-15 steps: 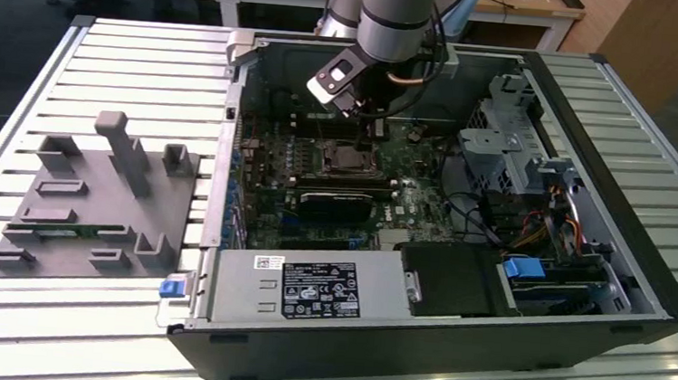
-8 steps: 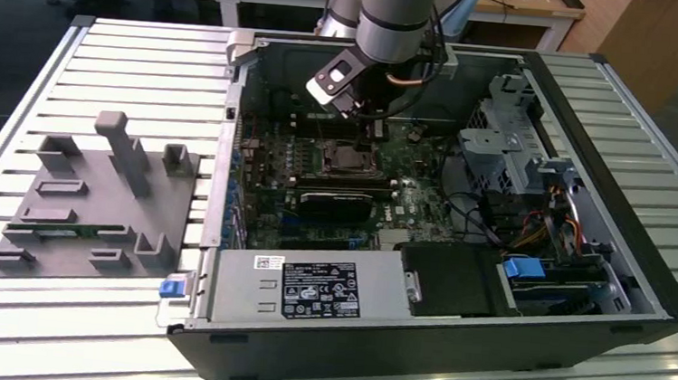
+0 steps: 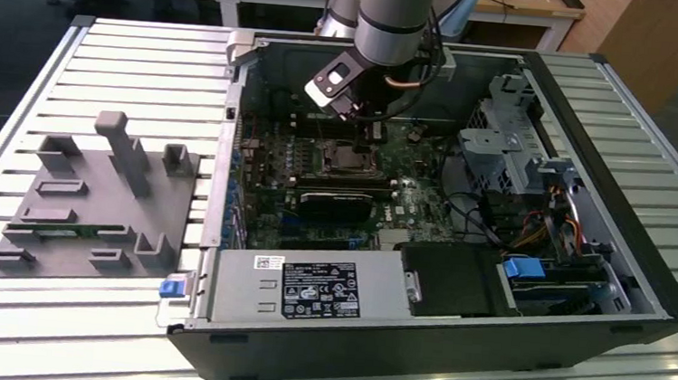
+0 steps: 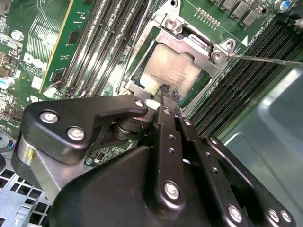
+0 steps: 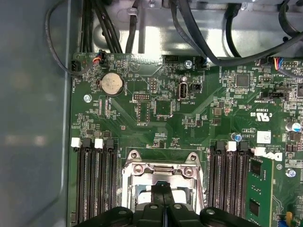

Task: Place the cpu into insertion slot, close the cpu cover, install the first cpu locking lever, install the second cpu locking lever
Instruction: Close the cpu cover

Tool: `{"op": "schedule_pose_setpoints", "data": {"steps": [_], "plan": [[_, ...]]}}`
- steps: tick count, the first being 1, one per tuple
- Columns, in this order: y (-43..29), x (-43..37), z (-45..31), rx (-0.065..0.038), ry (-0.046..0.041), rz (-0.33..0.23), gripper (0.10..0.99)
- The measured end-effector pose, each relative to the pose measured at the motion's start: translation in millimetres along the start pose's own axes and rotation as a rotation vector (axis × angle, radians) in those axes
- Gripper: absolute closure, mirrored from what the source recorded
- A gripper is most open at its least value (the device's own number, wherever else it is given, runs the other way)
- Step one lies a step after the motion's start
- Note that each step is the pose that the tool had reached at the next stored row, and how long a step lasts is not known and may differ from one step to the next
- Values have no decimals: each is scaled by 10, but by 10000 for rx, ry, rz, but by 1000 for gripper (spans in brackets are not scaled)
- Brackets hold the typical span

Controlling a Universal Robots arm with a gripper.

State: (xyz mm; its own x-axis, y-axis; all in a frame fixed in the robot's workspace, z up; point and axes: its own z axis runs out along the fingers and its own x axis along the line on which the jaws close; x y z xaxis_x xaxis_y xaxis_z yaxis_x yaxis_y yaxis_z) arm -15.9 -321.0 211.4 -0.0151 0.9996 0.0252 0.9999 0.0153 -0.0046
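Inside the open computer case, the insertion slot [image 3: 344, 159] sits in the green board. The cpu [image 4: 173, 68], pale silver, lies in it. The cpu cover [image 4: 199, 45] lies flat around the cpu as a silvery frame. A thin metal locking lever [image 4: 270, 60] sticks out from one socket corner, over the memory slots. My gripper [image 4: 164, 92] hangs just above the socket's edge with its black fingers pressed together and nothing between them. In the first wrist view the gripper [image 5: 162, 191] covers the near part of the cover [image 5: 161, 171].
Long black memory slots [image 4: 113, 42] flank the socket, one holding a green module [image 4: 59, 47]. The grey case wall [image 4: 265, 123] is close by. A power supply [image 3: 307, 287], drive cage [image 3: 513, 140] and cables fill the case. A grey fixture [image 3: 96, 198] stands at the exterior view's left.
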Motion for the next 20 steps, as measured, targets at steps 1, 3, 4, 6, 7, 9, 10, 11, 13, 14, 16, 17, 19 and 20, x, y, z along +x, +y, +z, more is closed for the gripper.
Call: {"op": "schedule_pose_setpoints", "data": {"steps": [1,3,4,6,7,9,10,11,13,14,16,17,19,20], "plan": [[-10,0,9,0,0,-1,980],[-34,0,28,0,0,-2,980],[-53,-1,39,0,0,-2,980],[-90,0,54,0,-1,-2,980],[-105,-1,56,1,-3,-2,980],[-122,0,56,1,-2,-2,980],[-124,0,56,1,-2,-2,980],[-127,0,57,0,-1,-2,980],[-149,0,56,1,-2,-3,980],[-163,0,53,1,-3,-3,980],[-187,1,46,-1,0,-2,980],[-201,2,44,-1,1,-2,980],[-242,2,43,-1,0,-3,980],[-263,3,44,-1,0,-3,980]]}}
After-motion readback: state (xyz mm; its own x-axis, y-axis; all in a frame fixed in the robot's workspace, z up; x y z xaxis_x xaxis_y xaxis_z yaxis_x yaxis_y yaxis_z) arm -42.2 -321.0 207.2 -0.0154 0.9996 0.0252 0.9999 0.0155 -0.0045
